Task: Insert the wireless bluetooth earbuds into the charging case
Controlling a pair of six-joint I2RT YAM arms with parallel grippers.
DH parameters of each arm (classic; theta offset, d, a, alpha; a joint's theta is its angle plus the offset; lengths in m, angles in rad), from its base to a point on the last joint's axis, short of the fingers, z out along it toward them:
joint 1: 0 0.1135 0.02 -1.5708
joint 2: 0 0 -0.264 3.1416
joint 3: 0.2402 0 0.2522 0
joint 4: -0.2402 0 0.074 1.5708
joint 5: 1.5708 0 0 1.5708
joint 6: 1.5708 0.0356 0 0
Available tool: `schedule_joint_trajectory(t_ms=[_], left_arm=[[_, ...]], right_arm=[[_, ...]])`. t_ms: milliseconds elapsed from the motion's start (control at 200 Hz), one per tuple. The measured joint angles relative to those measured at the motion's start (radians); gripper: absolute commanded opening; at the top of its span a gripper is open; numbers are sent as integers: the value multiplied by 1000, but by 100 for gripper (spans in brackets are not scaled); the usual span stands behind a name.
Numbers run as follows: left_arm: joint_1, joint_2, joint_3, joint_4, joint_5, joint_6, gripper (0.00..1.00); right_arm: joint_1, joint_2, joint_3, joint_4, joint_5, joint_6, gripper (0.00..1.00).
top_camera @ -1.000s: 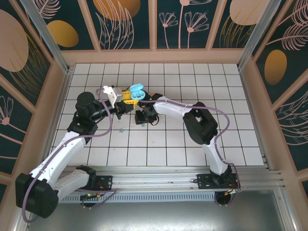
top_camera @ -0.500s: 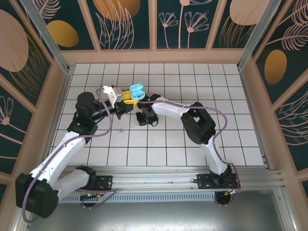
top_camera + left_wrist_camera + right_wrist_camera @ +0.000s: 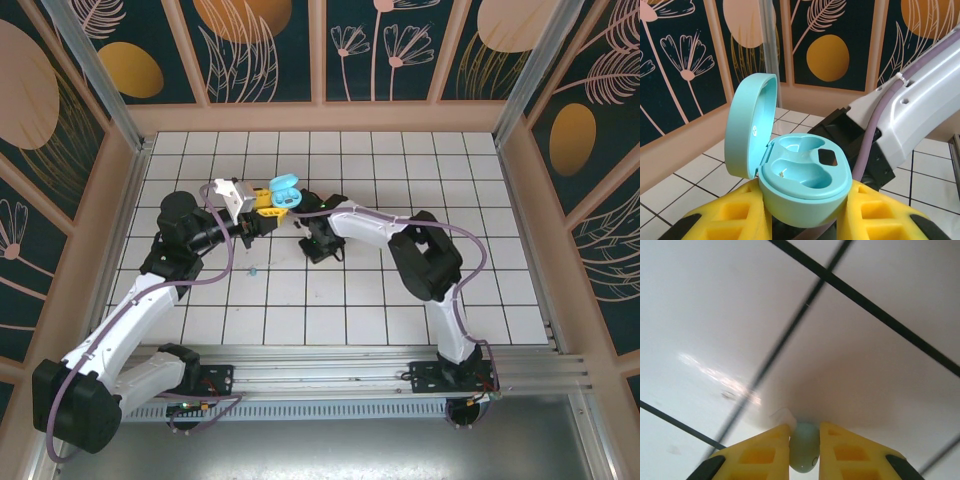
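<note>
Up close, in the right wrist view, we see a pale teal earbud (image 3: 804, 446) pinched between the yellow fingers (image 3: 759, 452) of the right gripper (image 3: 804, 431). The jaws are nearly closed, pressing on the earbud from both sides. Just beyond it is the white tiled floor (image 3: 865, 365) with its dark grout lines; we cannot tell whether the earbud touches the tile. From above, the right gripper (image 3: 322, 245) sits low over the floor (image 3: 400, 300) near the middle of the table, with the right arm (image 3: 370, 225) bent in from the right.

Just beside it, up and to the left, the left gripper (image 3: 268, 207) grips the teal charging case (image 3: 283, 190) well above the tiles. In the left wrist view the case (image 3: 805, 175) sits upright between that gripper's yellow pads (image 3: 725, 215). Its jaws are closed onto the case's lower shell, the lid (image 3: 747, 130) is swung open to the left, and the two hollows face up. The right arm (image 3: 910, 110) passes close behind it.

A second earbud (image 3: 252, 270), a tiny teal speck, lies on the floor below the left gripper.
</note>
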Motion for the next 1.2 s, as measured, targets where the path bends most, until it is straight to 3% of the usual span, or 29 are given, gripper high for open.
schedule_joint_trajectory(t_ms=[165, 300, 385, 635, 831, 1001, 1201], left_arm=[[0, 8, -5, 4, 0, 0, 21], [0, 9, -6, 4, 0, 0, 21], [0, 12, -6, 4, 0, 0, 21], [0, 22, -6, 7, 0, 0, 21], [0, 27, -6, 7, 1, 0, 21], [0, 40, -6, 8, 1, 0, 21], [0, 51, -6, 7, 2, 0, 21]], right_arm=[[-46, -35, -52, -11, 50, -139, 19], [-107, -76, -110, -9, 70, -224, 45], [-145, -93, -127, -11, 85, -262, 54], [-204, -175, -128, 3, 78, -237, 54], [-248, -311, -145, 60, -13, -42, 44], [-253, -415, -288, 180, -117, 301, 41], [-179, -423, -381, 244, -127, 645, 39]])
